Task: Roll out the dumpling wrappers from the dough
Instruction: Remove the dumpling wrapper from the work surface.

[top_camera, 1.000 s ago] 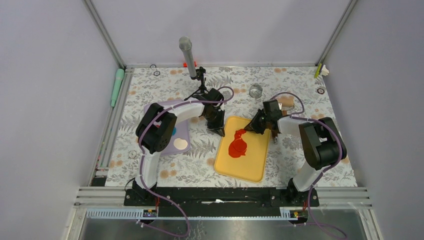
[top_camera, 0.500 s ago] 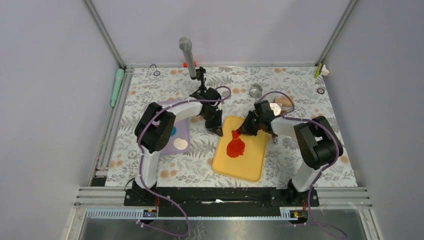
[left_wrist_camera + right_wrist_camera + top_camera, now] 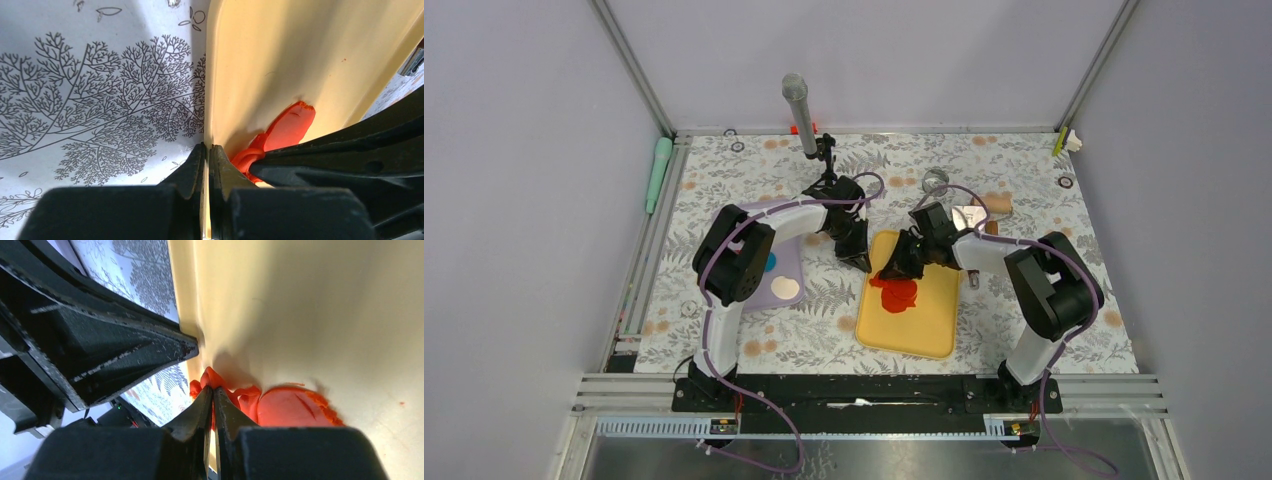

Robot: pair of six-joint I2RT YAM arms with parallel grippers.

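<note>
Nearest the arm bases, the yellow tray (image 3: 924,335) is lying on the patterned surface (image 3: 804,340), and its near half is showing bare. Toward the tray's far-left corner the dumpling wrappers (image 3: 900,295) are lying as overlapping red discs, bunching against the left rim. The right hand (image 3: 214,392) is reaching across the tray and pinching a crumpled fold of the wrappers, its jaws nearly closed on the thin clay. Right beside it, the left hand (image 3: 207,150) is clamping the tray's left rim, fully closed on it and apparently steadying the tray. Left of the tray a purple board (image 3: 789,262) is carrying a cream disc (image 3: 785,289). Beyond the tray a glass jar (image 3: 935,181) and a microphone (image 3: 796,98) are standing.

The likely trouble is tearing. The clay is looking soft and the discs seem to be sticking together, so a pull on 1 fold could be stretching or ripping a wrapper, or dragging both along. The 2 hands are also working very close together, so a small sideways move could be knocking them into each other or tilting the tray.
</note>
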